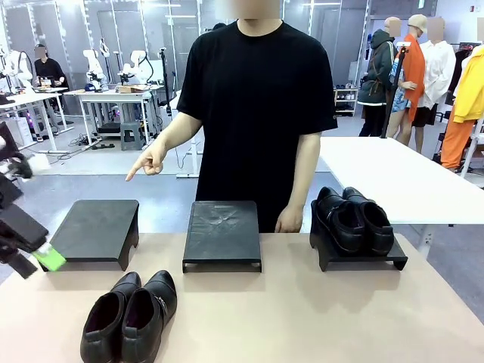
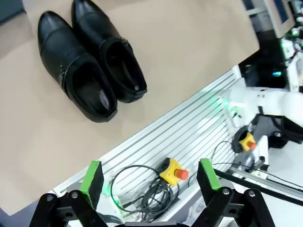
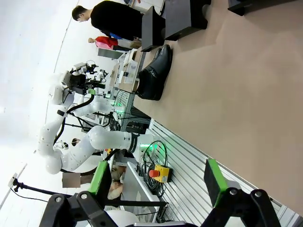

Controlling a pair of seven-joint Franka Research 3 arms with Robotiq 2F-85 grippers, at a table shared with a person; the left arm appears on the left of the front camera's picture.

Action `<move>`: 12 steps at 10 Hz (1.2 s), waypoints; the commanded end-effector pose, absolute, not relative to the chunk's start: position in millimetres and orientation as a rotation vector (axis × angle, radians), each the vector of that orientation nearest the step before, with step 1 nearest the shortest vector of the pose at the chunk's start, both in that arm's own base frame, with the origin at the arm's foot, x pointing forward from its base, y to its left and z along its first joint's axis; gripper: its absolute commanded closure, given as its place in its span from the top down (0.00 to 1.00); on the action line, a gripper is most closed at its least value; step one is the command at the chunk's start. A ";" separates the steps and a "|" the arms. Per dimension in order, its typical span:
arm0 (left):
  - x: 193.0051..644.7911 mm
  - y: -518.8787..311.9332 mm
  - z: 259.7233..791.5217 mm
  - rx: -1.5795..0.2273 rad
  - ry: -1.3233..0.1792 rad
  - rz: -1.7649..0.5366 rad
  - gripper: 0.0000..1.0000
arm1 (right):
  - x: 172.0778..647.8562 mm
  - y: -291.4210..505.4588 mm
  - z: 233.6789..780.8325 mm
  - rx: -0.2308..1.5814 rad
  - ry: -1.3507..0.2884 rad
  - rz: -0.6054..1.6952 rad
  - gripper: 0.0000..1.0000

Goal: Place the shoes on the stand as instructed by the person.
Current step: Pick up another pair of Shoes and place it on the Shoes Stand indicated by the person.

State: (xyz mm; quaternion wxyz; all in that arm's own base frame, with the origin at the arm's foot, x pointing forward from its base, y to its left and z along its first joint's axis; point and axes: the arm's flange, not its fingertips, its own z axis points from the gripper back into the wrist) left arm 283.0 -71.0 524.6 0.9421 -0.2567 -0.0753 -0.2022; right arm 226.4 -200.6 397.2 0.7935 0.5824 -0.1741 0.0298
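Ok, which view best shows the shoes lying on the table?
Left wrist view: the pair lies whole and close, seen from above. Front view has it at the bottom edge; right wrist view shows it far off, side-on.

On my table [image 1: 318, 318] the first stand [image 1: 97, 225] sits at eleven o'clock, the second stand [image 1: 221, 227] at twelve with the person [image 1: 257, 98] behind it, the third stand [image 1: 378, 261] at one bearing one pair of shoes [image 1: 354, 221], the other pair [image 1: 130, 316] lying before the first stand.
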 end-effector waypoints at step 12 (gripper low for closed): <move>300.0 -145.2 497.4 -0.360 -0.059 -0.407 1.00 | 223.4 -201.6 399.8 1.247 -0.372 0.079 1.00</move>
